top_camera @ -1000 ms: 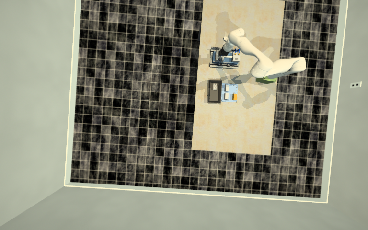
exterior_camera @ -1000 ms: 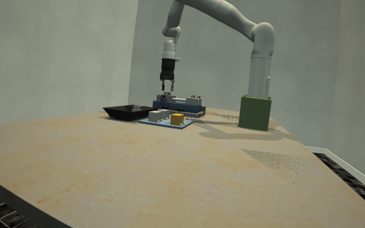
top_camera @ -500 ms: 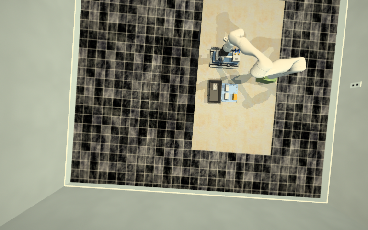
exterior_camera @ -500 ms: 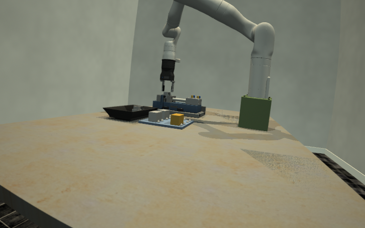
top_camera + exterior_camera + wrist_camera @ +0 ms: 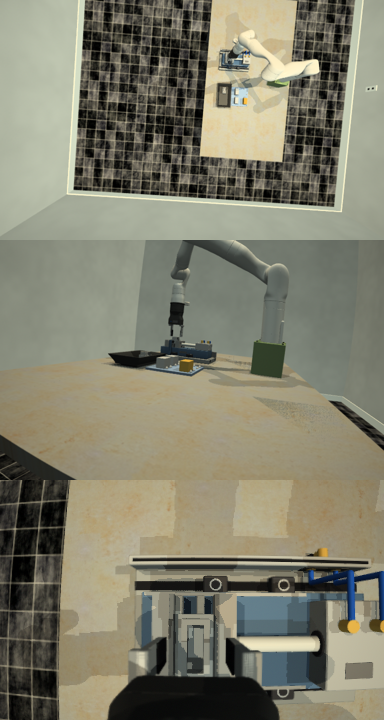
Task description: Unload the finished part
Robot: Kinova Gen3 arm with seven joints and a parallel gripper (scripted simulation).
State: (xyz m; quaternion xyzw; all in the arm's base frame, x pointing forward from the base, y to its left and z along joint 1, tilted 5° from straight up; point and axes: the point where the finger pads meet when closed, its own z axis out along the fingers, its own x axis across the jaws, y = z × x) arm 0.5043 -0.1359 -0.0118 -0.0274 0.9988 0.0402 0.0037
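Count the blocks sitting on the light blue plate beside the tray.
3: two grey blocks, one at the plate's vise-side end and one next to it, plus an orange block on the arm-base side.

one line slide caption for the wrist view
Open end effector hangs over the gray part in the vise.

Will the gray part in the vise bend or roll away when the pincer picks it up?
Probably not. The gray part looks like a blocky, flat-sided piece, so it should stay stiff and not roll. Its smooth sides might slip a little between the open pincer fingers. It may stick at first if the vise clamps it; that cannot be told.
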